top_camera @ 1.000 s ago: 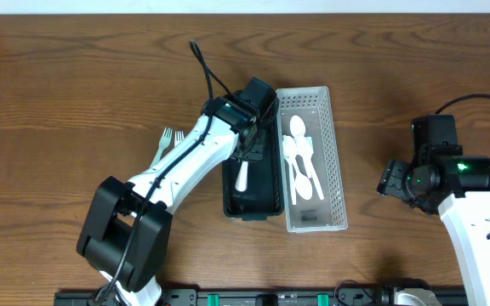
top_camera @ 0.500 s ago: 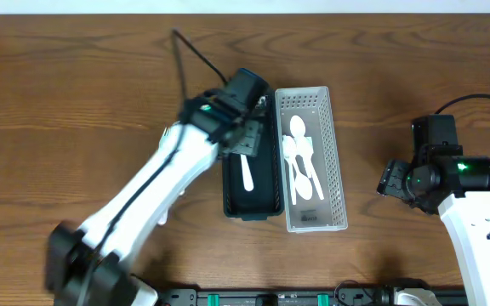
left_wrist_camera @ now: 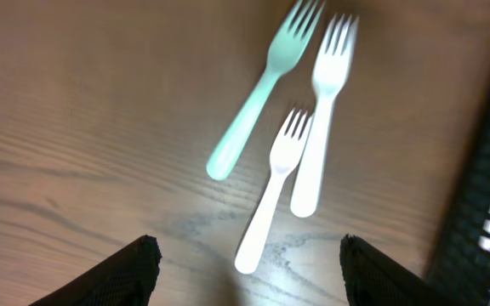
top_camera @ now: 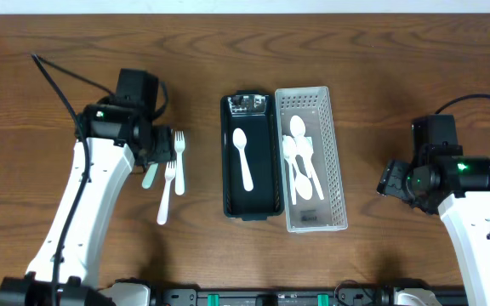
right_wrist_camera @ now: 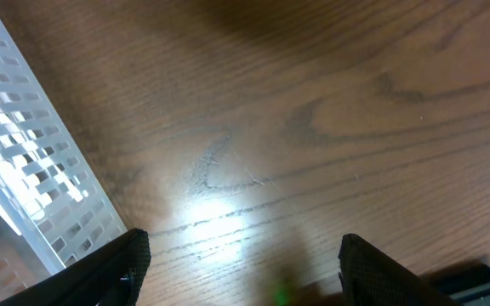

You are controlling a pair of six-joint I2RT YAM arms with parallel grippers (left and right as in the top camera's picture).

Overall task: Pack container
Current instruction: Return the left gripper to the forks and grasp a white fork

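A dark green container [top_camera: 265,202] stands mid-table with one white spoon [top_camera: 243,158] lying in it. Beside it on the right a white slotted basket [top_camera: 337,170] holds several white spoons [top_camera: 300,161]. Left of the container lie three forks: a mint one [left_wrist_camera: 253,102] and two white ones [left_wrist_camera: 270,197] [left_wrist_camera: 320,110], also in the overhead view [top_camera: 170,174]. My left gripper [left_wrist_camera: 245,276] is open and empty well above the forks. My right gripper [right_wrist_camera: 243,276] is open and empty over bare wood, right of the basket [right_wrist_camera: 24,161].
The dark container's edge [left_wrist_camera: 483,212] shows at the right of the left wrist view. Cables trail from both arms at the table's far left and right. The table's front edge has a black rail [top_camera: 253,297].
My left arm has let go of the white spoon in the dark container, swung left, and now hovers over the forks. The right arm has not moved.
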